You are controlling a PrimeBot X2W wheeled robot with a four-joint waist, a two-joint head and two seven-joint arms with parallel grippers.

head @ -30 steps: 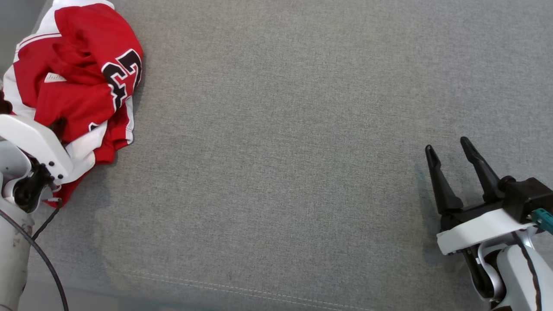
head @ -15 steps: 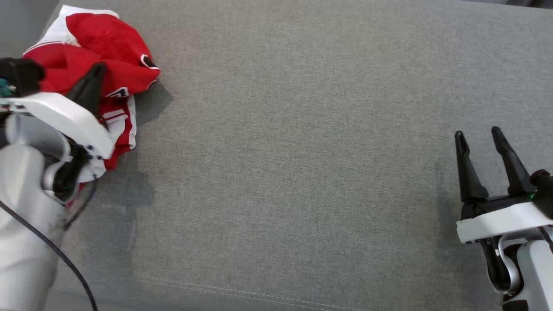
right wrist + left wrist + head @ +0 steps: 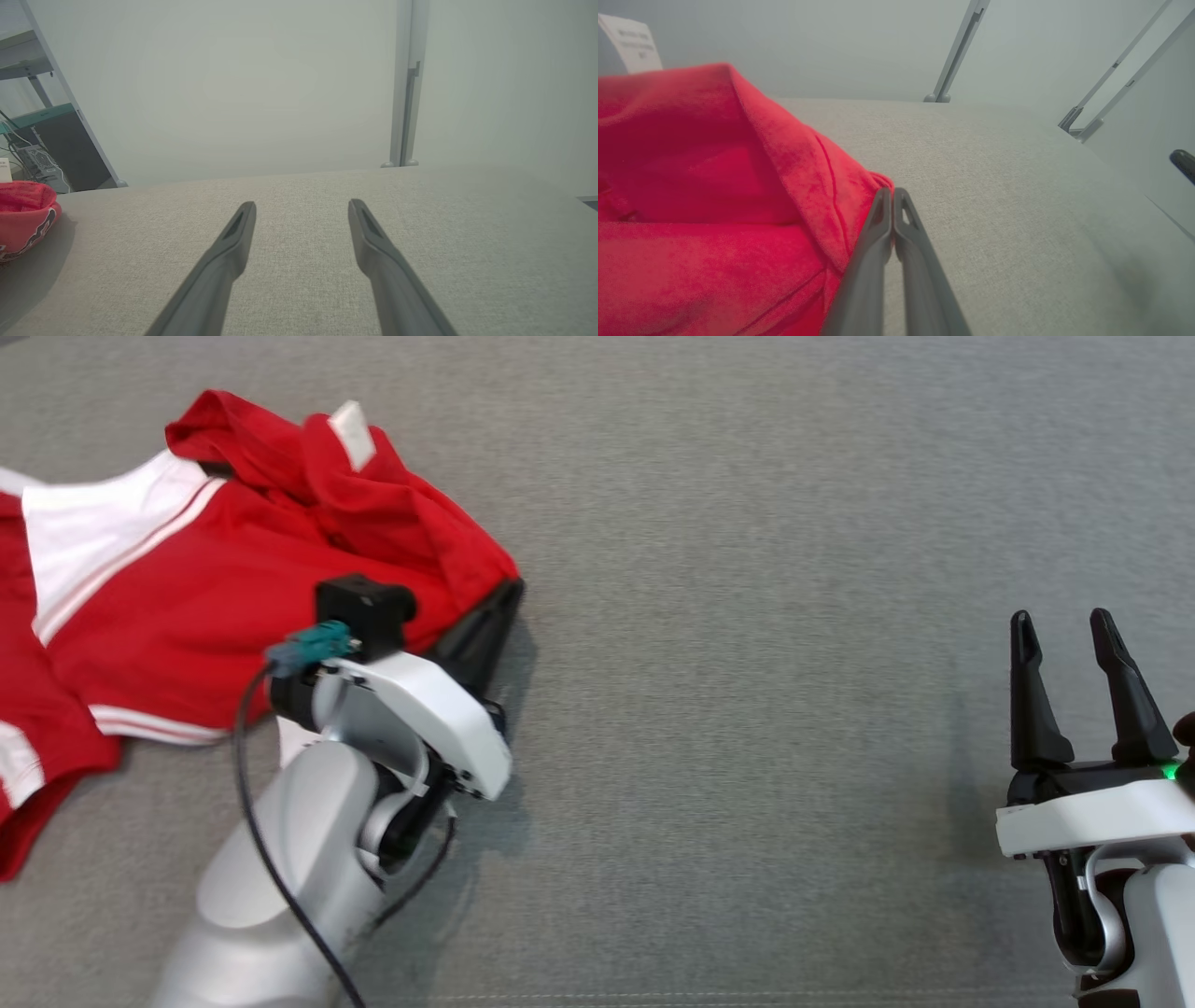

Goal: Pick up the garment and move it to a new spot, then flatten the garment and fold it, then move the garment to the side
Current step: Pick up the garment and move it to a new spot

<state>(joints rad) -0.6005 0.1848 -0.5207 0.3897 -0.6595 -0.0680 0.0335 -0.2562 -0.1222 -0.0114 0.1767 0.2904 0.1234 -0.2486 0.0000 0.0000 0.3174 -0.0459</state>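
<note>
Red-and-white garment (image 3: 187, 588) lies rumpled on the grey surface (image 3: 747, 523), the left gripper (image 3: 892, 192) pinched tight on its right corner. Well right of the garment, the right gripper (image 3: 1062, 616) stands wide and empty. Relocation looks underway; flattening, folding, setting aside remain.

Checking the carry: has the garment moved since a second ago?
Yes: the garment, pinched by the left gripper, has shifted right, away from the grey surface's left edge.
</note>
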